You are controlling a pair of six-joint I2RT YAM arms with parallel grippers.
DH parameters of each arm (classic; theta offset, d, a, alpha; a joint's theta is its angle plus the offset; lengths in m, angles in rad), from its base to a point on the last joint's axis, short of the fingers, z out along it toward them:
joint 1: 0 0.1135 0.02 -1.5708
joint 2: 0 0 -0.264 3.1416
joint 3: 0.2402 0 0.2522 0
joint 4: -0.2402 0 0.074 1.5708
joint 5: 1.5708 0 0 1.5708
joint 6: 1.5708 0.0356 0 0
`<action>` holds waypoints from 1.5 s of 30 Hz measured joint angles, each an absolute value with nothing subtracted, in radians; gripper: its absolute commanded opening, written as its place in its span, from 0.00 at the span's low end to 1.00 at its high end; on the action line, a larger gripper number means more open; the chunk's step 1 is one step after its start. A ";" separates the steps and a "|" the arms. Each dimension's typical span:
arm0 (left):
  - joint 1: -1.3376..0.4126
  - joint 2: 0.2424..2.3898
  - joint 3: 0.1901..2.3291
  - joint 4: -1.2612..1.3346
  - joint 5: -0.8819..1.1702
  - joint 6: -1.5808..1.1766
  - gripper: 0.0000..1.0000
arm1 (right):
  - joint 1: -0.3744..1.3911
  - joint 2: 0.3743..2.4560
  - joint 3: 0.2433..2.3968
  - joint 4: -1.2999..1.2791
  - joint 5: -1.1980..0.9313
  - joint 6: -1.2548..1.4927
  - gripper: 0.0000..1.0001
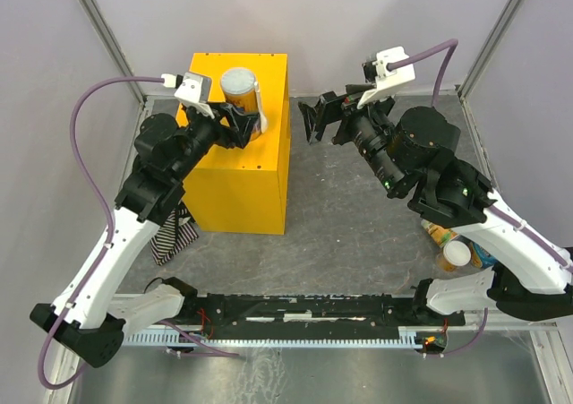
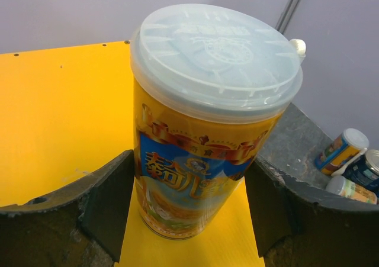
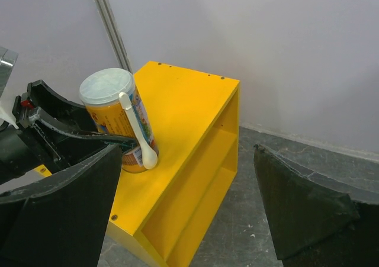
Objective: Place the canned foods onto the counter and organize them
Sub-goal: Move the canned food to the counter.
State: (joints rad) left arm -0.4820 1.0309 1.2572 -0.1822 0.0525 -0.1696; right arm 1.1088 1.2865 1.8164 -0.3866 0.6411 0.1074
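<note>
The left gripper (image 1: 235,123) has its fingers closed against both sides of a lidded can (image 1: 240,95), keeping it upright on top of the yellow counter (image 1: 242,189), likely to steady it there. The right gripper (image 1: 324,120) hangs wide open and empty beside the counter. The other cans (image 1: 457,252) wait on the table by the right arm.

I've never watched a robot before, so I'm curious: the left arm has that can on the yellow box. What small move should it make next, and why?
Probably keep the left gripper closed and move the can toward the counter's back left corner. Its fingers press both sides of the can, whose base seems to rest on the counter, and other cans wait on the grey table.
</note>
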 measured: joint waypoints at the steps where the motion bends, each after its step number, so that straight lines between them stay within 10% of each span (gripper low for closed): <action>1: -0.484 1.035 1.260 -0.181 0.046 -0.167 0.69 | 1.109 1.287 1.816 -0.387 0.641 0.107 0.99; 45: -0.360 1.372 1.492 -0.099 -0.382 -0.142 0.64 | 0.672 1.325 1.750 -0.556 0.515 0.222 0.99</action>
State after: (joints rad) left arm -0.3595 1.3716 1.4921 -0.0990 -0.3817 -0.1417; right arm 0.6720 1.3251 1.7496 -0.5560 0.5148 0.2222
